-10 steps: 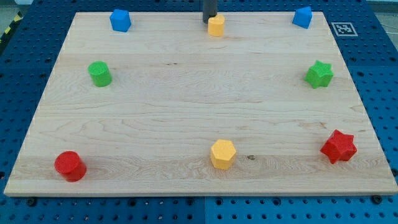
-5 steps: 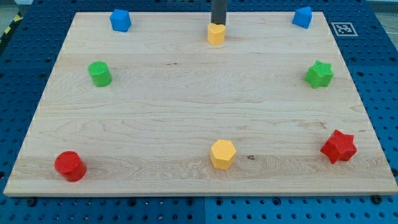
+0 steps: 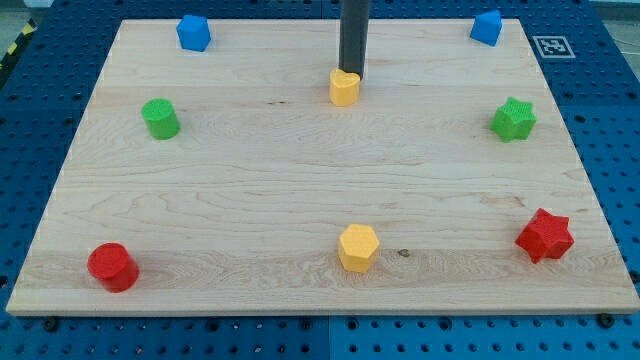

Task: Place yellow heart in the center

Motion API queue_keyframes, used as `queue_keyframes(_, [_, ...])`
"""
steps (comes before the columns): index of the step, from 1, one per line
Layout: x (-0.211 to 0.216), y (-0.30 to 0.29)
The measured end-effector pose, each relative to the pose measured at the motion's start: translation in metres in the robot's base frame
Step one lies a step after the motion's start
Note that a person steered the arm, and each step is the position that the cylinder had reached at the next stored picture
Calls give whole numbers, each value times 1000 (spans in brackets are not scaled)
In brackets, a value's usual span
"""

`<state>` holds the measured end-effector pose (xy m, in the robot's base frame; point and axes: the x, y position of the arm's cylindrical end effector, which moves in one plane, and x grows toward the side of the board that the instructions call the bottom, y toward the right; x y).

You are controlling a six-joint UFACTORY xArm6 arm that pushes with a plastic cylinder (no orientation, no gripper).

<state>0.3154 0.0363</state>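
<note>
The yellow heart (image 3: 344,89) lies on the wooden board (image 3: 300,170), above the board's middle and a little toward the view's top. My tip (image 3: 352,74) touches the heart's upper right edge, with the dark rod rising straight up out of the view's top.
A yellow hexagon (image 3: 358,247) sits near the bottom middle. A red cylinder (image 3: 112,267) is at bottom left, a red star (image 3: 544,236) at bottom right. A green cylinder (image 3: 160,118) is left, a green star (image 3: 514,119) right. Blue blocks sit at top left (image 3: 193,32) and top right (image 3: 487,27).
My tip has moved toward the view's bottom, and the yellow heart has slid ahead of it from near the top edge toward the board's middle.
</note>
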Motion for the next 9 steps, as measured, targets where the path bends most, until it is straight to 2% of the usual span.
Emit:
queue_keyframes(2, [2,-6])
queue_keyframes(3, [18,-8])
queue_keyframes(9, [54,-9])
